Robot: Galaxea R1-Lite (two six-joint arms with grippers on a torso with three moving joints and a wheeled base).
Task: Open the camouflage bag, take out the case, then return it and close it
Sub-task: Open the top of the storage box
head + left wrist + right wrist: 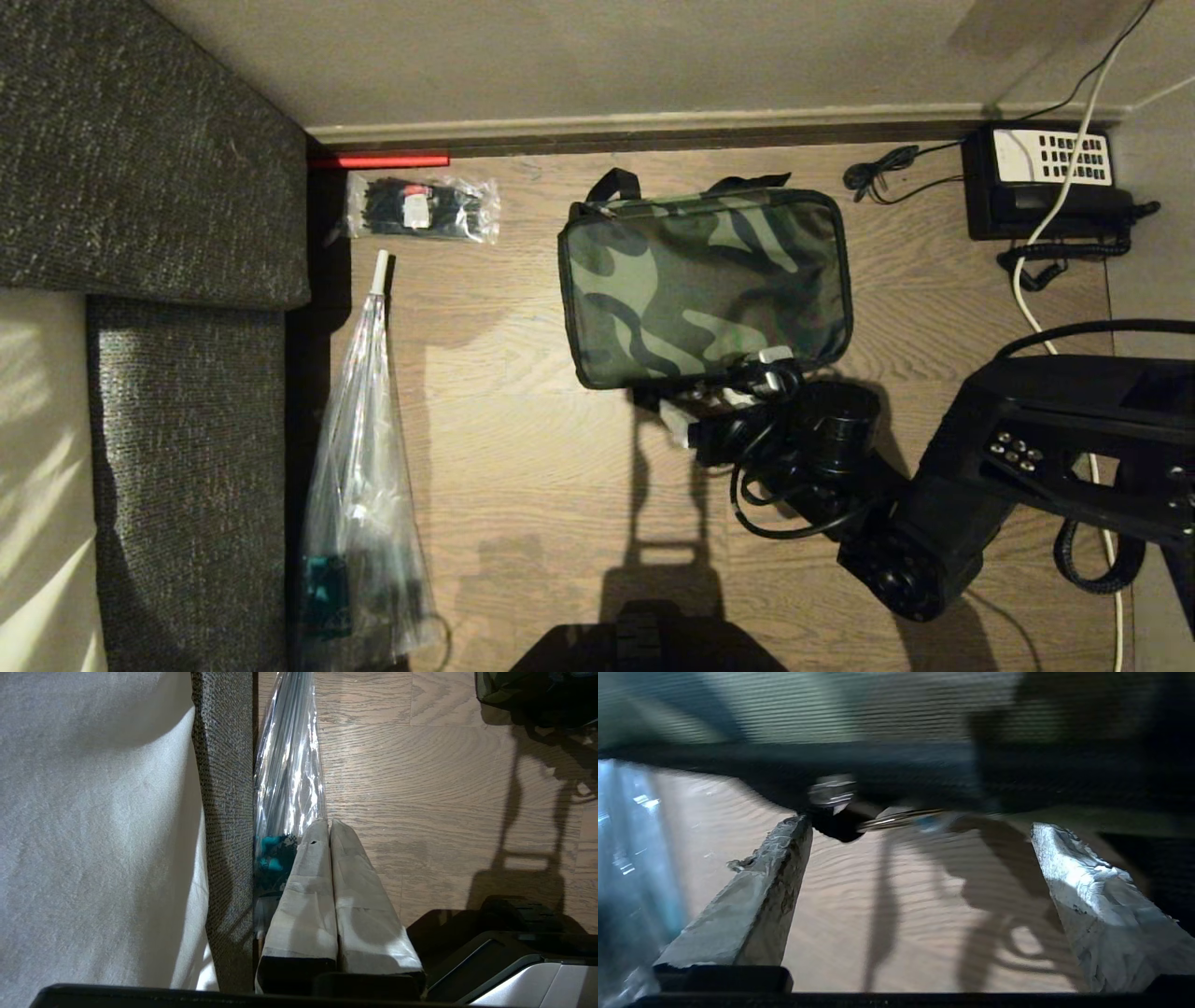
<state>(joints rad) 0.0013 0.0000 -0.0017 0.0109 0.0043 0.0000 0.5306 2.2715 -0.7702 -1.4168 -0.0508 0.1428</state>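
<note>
One camouflage bag [702, 285] lies zipped on the wooden floor [523, 448], hiding any case. The right gripper [724, 397] sits at its near edge, fingers spread wide, empty. The left gripper [329, 826] is pressed together.

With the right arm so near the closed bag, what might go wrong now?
1. The right gripper, jaws open at the near edge of the camouflage bag, may miss the small zipper pull and push the soft bag away.
2. A white cable running beside the arm could snag.
</note>
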